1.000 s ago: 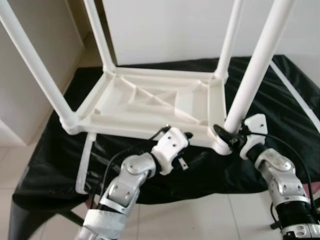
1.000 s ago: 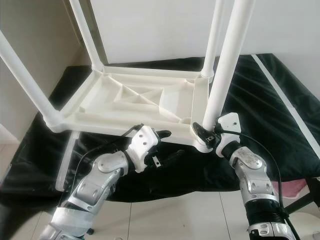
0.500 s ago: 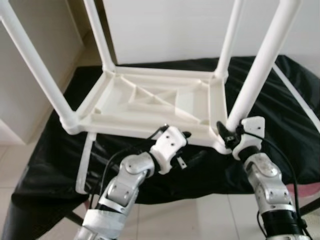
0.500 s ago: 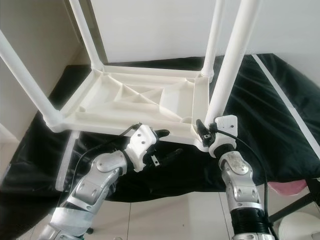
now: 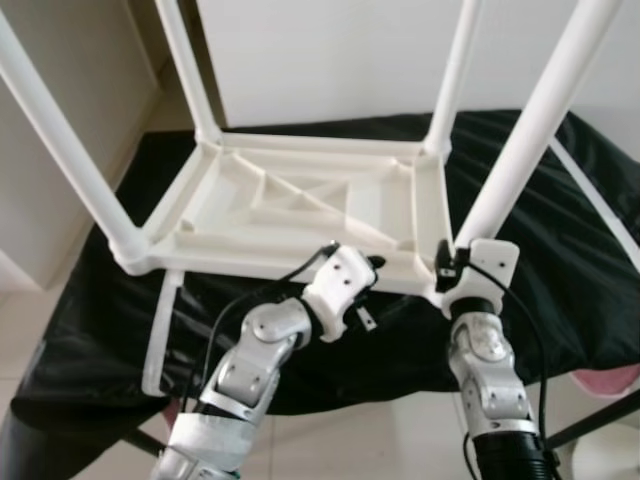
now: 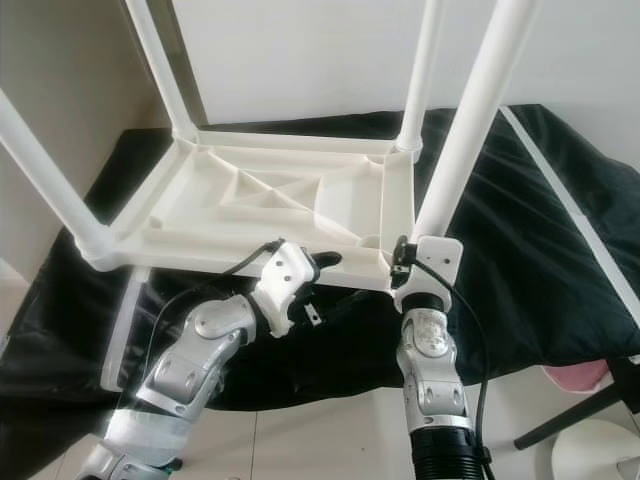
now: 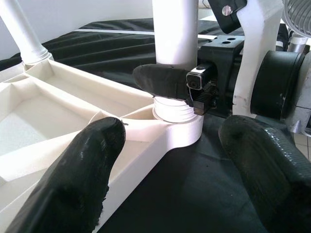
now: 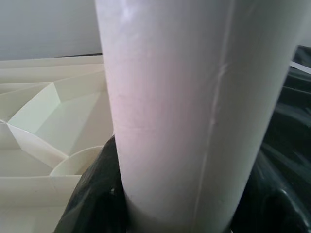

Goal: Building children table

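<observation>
A white plastic children's table (image 5: pixel 300 200) lies upside down on a black cloth, its four legs pointing up. My right gripper (image 5: pixel 447 268) is shut on the base of the near right leg (image 5: pixel 530 130), just above its corner socket. In the right wrist view the leg (image 8: pixel 184 97) stands between the black fingers (image 8: pixel 92 204). My left gripper (image 7: pixel 170 131) is open at the table's near edge, left of that corner, one finger (image 7: pixel 82 170) over the rim and the other over the cloth. From there the right gripper's finger (image 7: pixel 163 80) shows wrapped round the leg.
The black cloth (image 5: pixel 560 290) covers a low platform with tiled floor in front. A flat white strip (image 5: pixel 160 330) lies at the left and another (image 5: pixel 590 190) at the right. A pink object (image 5: pixel 605 380) and a white round stool (image 6: pixel 600 450) sit at the lower right.
My right forearm has swung in from the right to stand almost straight under the near right leg, its wrist turning around the leg. The left gripper has stayed at the table's near edge.
</observation>
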{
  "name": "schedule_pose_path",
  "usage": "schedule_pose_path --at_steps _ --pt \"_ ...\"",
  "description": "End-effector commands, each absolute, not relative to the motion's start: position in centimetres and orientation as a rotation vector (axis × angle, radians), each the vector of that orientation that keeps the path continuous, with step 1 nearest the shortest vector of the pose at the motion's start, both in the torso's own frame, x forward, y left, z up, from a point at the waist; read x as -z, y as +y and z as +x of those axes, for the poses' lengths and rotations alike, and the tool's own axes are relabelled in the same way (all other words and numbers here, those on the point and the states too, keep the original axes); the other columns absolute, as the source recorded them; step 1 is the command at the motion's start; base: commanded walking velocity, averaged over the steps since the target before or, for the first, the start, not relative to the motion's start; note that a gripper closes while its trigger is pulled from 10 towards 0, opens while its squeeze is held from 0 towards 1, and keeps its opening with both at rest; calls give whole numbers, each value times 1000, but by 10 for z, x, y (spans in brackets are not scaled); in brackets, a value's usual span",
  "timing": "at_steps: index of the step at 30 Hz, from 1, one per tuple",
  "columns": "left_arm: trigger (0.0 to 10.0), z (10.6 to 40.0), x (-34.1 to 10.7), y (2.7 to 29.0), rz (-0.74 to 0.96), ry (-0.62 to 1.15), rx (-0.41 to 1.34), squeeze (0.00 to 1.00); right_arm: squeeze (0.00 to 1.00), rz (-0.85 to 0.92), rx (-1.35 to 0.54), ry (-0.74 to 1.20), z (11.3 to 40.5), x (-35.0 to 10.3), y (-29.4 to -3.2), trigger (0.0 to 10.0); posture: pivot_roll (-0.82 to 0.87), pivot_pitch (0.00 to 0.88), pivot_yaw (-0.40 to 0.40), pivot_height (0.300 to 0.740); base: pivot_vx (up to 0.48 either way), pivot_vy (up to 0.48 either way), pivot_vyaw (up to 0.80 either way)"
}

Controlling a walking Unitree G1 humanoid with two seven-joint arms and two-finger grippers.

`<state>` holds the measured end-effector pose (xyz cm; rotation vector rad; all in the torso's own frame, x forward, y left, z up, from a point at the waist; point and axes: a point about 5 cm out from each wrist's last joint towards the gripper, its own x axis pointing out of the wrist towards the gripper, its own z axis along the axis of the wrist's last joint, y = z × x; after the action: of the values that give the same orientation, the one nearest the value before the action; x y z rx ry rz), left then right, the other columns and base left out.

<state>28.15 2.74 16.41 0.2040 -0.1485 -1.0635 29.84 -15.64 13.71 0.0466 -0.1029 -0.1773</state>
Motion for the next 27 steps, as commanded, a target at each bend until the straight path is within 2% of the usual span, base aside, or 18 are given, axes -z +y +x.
schedule_pose_path --at_steps 1,11,12,19,25,26,27 --pt "10000 283 -162 30 201 -138 1015 0 0 99 162 11 296 -116 -153 10000 -61 37 58 740 0 0 0" --pt "10000 284 -158 34 207 -125 1000 0 0 80 140 -44 297 -123 -146 10000 -61 26 58 740 0 0 0" --pt "10000 284 -158 35 210 -123 1000 0 1000 85 129 -58 298 -125 -148 10000 -59 23 56 740 0 0 0" --pt "10000 284 -157 35 222 -123 999 0 1000 95 72 -118 297 -132 -152 10000 -56 20 55 740 0 0 0" --pt "10000 284 -160 35 231 -134 1001 0 1000 113 -9 -191 294 -140 -165 10000 -50 17 55 740 0 0 0" --pt "10000 285 -161 36 234 -137 1000 0 1000 80 -58 -193 292 -139 -177 10000 -50 17 54 740 0 0 0" --pt "10000 285 -161 36 236 -138 999 0 941 62 -84 -192 291 -138 -183 10000 -53 17 56 740 0 0 0"
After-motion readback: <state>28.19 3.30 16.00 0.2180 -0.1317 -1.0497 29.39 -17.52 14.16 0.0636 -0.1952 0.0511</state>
